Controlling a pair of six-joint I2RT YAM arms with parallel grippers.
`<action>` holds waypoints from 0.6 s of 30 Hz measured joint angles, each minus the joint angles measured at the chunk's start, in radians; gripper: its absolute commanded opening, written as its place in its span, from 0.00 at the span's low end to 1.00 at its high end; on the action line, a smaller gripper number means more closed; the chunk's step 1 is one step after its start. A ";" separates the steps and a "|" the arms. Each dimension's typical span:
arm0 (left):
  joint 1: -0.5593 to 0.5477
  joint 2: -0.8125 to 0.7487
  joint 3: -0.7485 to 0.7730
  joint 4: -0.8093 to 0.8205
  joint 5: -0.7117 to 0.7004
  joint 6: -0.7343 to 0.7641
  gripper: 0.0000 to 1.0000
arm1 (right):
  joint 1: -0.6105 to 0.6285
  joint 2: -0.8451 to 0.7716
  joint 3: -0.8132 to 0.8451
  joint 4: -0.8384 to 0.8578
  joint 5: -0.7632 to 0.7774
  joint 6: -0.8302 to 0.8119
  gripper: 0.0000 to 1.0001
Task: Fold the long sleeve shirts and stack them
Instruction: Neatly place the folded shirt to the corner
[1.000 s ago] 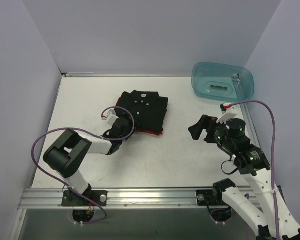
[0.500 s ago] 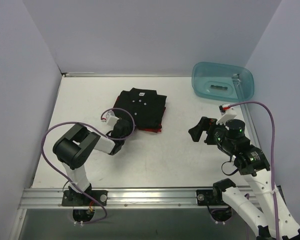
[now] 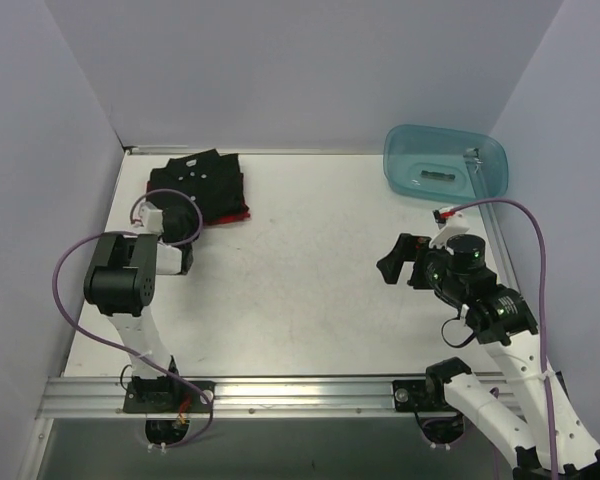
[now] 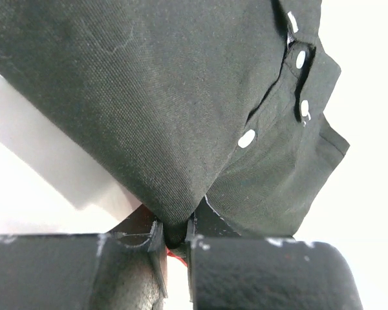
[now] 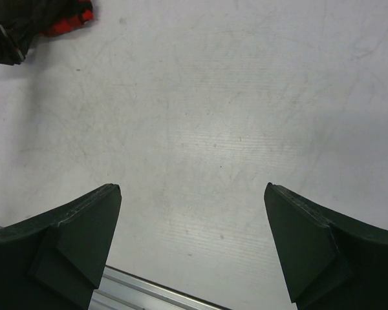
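**Top external, then both wrists: shirt stack at the far-left corner, left gripper clamped on it**

Top external: black shirt (image 3: 198, 178), folded, lying on the plaid shirt (image 3: 237, 213), whose red edge shows along the stack's right side. The stack sits at the far-left corner of the table (image 3: 300, 270). Left gripper (image 3: 173, 222) at the stack's near edge. Right gripper (image 3: 392, 262) spread wide, empty, well apart on the right. Teal tub (image 3: 445, 165) at far right.

Left wrist: left gripper (image 4: 174, 231) pinched tight on a fold of the black shirt (image 4: 149, 97); white buttons (image 4: 246, 138) along the placket.

Right wrist: right gripper (image 5: 192, 194) released over bare table (image 5: 213, 116); plaid shirt (image 5: 71, 22) in the upper-left corner.
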 measured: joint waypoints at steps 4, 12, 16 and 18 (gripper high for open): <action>0.156 0.082 0.142 -0.050 0.110 0.070 0.00 | 0.000 0.023 0.014 -0.004 0.005 -0.006 1.00; 0.349 0.235 0.381 -0.129 0.317 0.187 0.00 | 0.000 0.082 0.026 -0.007 0.009 -0.022 0.99; 0.394 0.283 0.492 -0.199 0.414 0.256 0.12 | 0.000 0.088 0.026 -0.007 0.010 -0.024 0.99; 0.412 0.300 0.537 -0.241 0.459 0.293 0.25 | 0.000 0.088 0.026 -0.007 0.010 -0.024 0.99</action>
